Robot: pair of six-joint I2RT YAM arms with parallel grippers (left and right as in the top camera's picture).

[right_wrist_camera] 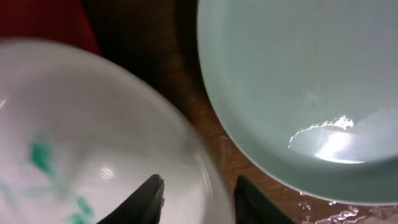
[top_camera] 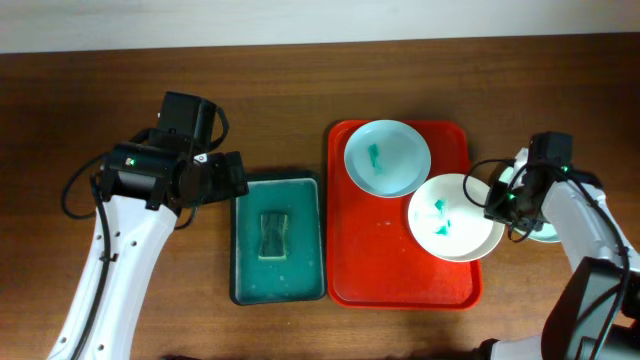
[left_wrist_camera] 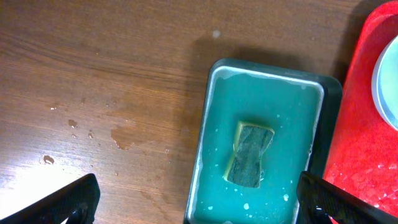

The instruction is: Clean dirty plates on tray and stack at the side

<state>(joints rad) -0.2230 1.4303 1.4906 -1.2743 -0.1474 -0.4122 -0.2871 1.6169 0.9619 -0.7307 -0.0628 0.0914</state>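
The red tray [top_camera: 380, 280] holds a mint plate [top_camera: 388, 158] with a teal smear at its back. A white plate [top_camera: 455, 217] with teal smears lies over the tray's right edge. My right gripper [top_camera: 497, 200] straddles the white plate's right rim; in the right wrist view the fingers [right_wrist_camera: 199, 186] sit either side of the rim of that plate [right_wrist_camera: 81, 130], not yet shut on it. A third mint plate [right_wrist_camera: 298, 81], wet and without smears, lies on the table just right of it, partly hidden under the arm in the overhead view [top_camera: 548, 235]. My left gripper [top_camera: 235, 178] is open and empty.
A dark green tray [top_camera: 245, 285] with soapy water and a sponge [top_camera: 274, 235] stands left of the red tray. In the left wrist view my open left gripper [left_wrist_camera: 199, 199] hangs over that green tray's [left_wrist_camera: 214, 81] left edge, near the sponge [left_wrist_camera: 250, 154]. Water drops mark the wood [left_wrist_camera: 124, 134].
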